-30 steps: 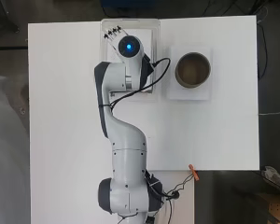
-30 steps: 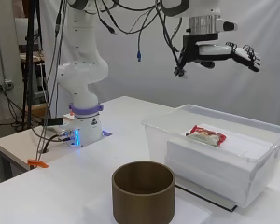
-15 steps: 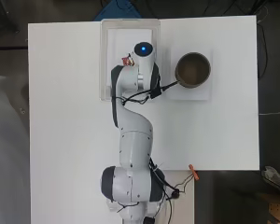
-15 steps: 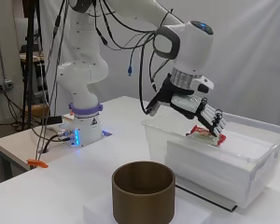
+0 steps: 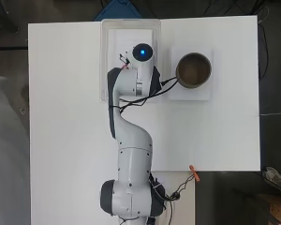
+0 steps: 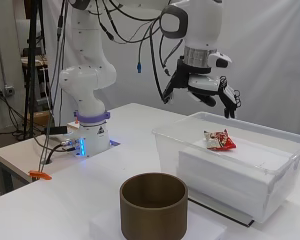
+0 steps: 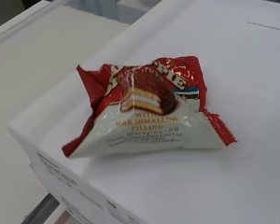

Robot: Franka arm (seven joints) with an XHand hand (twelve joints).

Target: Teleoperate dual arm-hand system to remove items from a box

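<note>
A red and white snack pack (image 6: 219, 141) lies inside the clear plastic box (image 6: 220, 153) on a white block. In the wrist view the snack pack (image 7: 149, 112) fills the middle and lies flat near the block's corner. The hand (image 6: 208, 92) hangs above the box, a little left of and higher than the pack, apart from it. Its fingers (image 6: 231, 101) droop down, relaxed, with nothing in them. In the overhead view the arm hides most of the box (image 5: 105, 56), and I cannot make out the pack there.
A brown round cup (image 6: 152, 207) stands on a white pad in front of the box; from overhead the cup (image 5: 193, 70) is right of the box. An orange clip (image 5: 193, 169) lies at the table's near edge by the arm's base (image 6: 90, 137).
Half a second ago the hand was down at the snack pack inside the box. It has since risen above the box rim. The pack has turned and shifted a little.
</note>
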